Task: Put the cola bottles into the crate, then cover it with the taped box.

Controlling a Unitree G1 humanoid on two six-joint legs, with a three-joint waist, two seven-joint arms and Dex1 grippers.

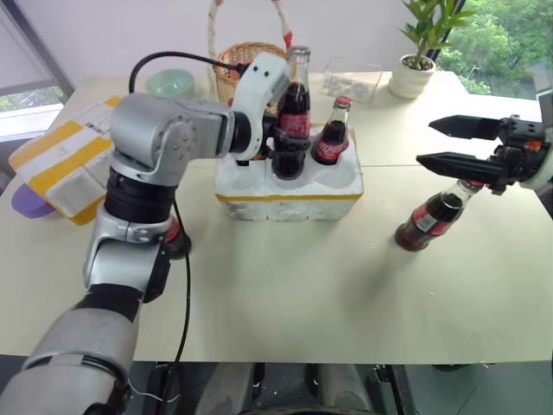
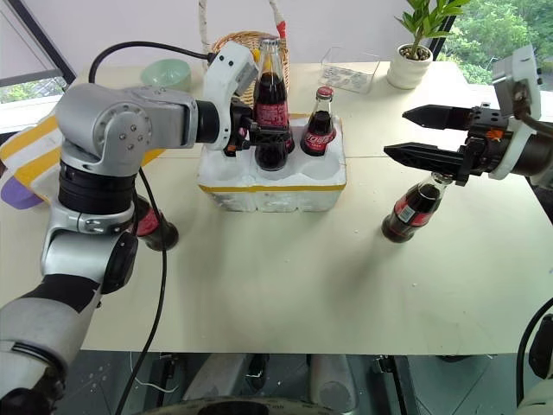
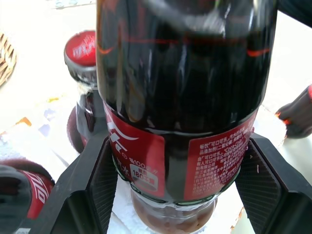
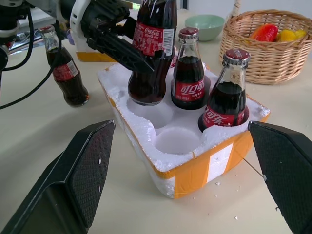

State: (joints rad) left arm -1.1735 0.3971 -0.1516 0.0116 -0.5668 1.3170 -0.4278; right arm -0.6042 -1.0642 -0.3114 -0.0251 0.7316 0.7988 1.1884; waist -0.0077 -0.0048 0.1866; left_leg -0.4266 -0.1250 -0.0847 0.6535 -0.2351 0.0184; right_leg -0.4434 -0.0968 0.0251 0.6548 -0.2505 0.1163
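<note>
Left gripper (image 4: 146,56) clamped on a cola bottle (image 1: 294,104) — fingers on either side of the lower body, at the red label (left wrist view shows both pads against the glass). The bottle is upright, its base still above the crate, over the middle well of the near row.

Crate sits mid-surface, white foam with a yellow stripe round its rim. Two more capped bottles stand in wells: one just right of the held bottle (image 1: 333,131), another further right (image 4: 189,68) in the right wrist view. At least two near-side wells are bare foam.

Right gripper (image 1: 458,143) released — fingers spread wide, nothing between them — hovering right of the crate, well apart from it. Below it a cola bottle (image 1: 429,219) stands on the surface (image 1: 302,285), appearing to lean in the head views; not touched by the gripper.

One more bottle (image 4: 63,68) stands on the surface left of the crate, partly hidden by the left arm in the head views.

Taped box (image 1: 65,160) lies at the far left of the surface, yellow bands visible. Behind the crate: wicker basket (image 4: 265,44) holding something red and yellow, a pale green bowl (image 1: 169,83), a clear plastic container (image 1: 352,79) and a potted plant (image 1: 416,52) at far right.
</note>
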